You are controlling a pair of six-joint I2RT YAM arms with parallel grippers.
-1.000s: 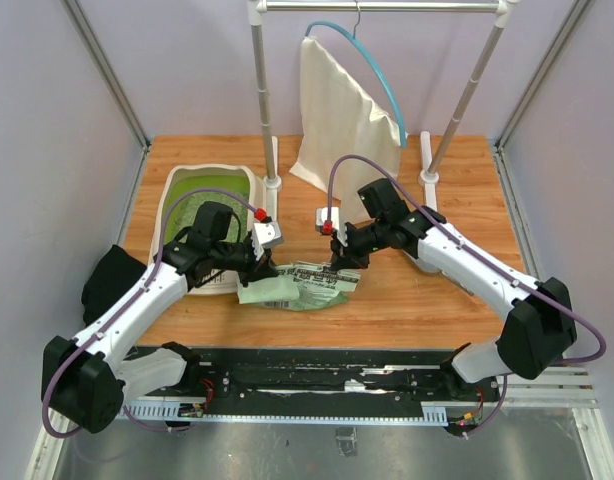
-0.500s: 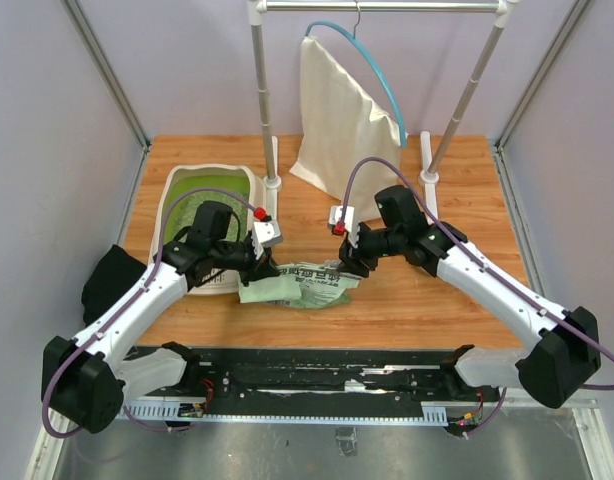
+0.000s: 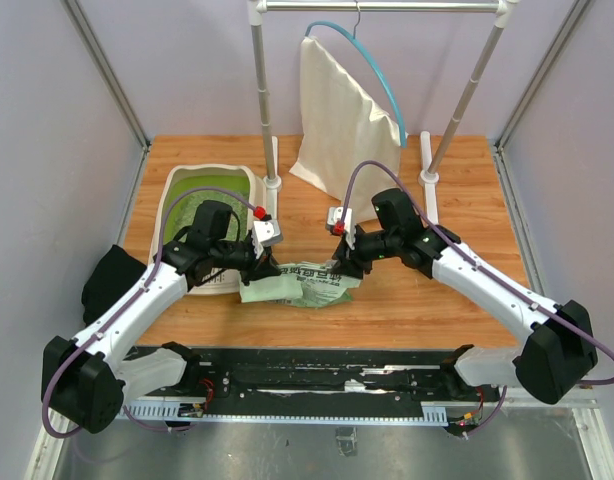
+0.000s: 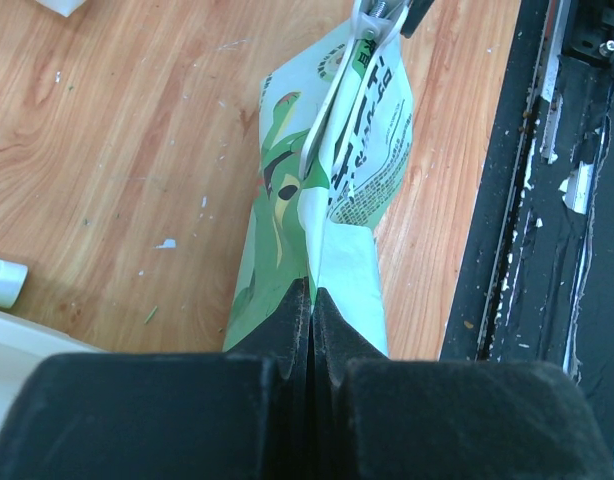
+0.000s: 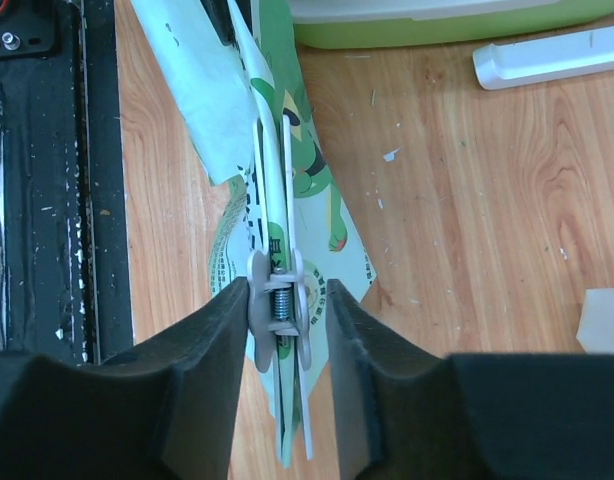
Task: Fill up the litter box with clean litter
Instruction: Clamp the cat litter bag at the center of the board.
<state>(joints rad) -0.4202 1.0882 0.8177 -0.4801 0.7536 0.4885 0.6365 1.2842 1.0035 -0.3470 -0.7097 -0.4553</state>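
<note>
**Top view**
- Litter box [image 3: 212, 169]: upper left of the frame, on the table [image 3: 437, 290], long axis running up and down the frame.
- Litter [image 3: 192, 212]: a speckled patch inside the box, partly hidden by the left arm.
- Bag [image 3: 302, 287]: lower centre, held up off the table with its long axis left to right. Its left end is just beside the box's lower right corner.
- Left pincer [image 3: 252, 265]: at the bag's left end.
- Right pincer [image 3: 344, 265]: at the bag's right end.
- Judgement: the box lies up and left of the bag, the left arm is nearer to it, and the bag's mouth must swing that way.

**Left wrist view**
- Left pincer [image 4: 310, 300]: closed tight on an edge of the bag [image 4: 287, 200].
- The bag runs up the frame to a clip [image 4: 372, 25] at the top.
- A corner of the box [image 4: 2, 345] shows at lower left.

**Right wrist view**
- Right pincer [image 5: 287, 292]: jaws on either side of the clip's wings, closing on it.
- The clip bites the bag [image 5: 317, 200].
- The box [image 5: 437, 25] lies along the top edge
</note>
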